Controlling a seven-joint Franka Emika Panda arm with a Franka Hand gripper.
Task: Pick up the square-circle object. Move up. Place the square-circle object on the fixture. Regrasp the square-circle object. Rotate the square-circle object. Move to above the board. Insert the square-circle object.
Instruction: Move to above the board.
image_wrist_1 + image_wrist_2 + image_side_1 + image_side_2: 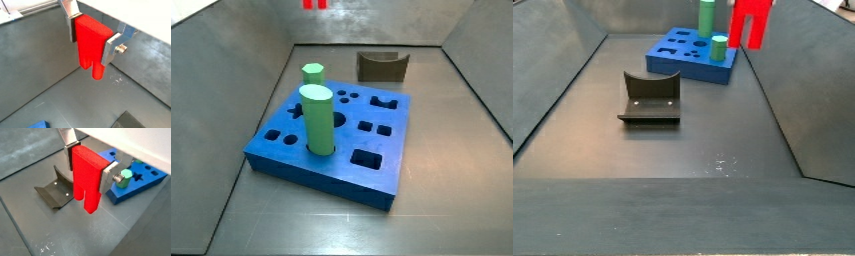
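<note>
The claw (87, 167) hung high above the bare floor beside the fixture (55, 189), clenched on the square-circle object (87, 177); its prongs pointed down. The board (691, 55) lay beyond the fixture on the bench (673, 150).

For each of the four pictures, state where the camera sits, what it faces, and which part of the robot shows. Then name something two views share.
Wrist view: on the arm, looking down past the gripper holding the square-circle object above the grey floor.
Wrist view: same mount, facing the fixture and board; the silver fingers show.
Side view: beside the board, looking across it toward the fixture; only the red prongs show.
Side view: behind the fixture, facing the board; no fingers discernible.
Both side views share the green cylinders.
</note>
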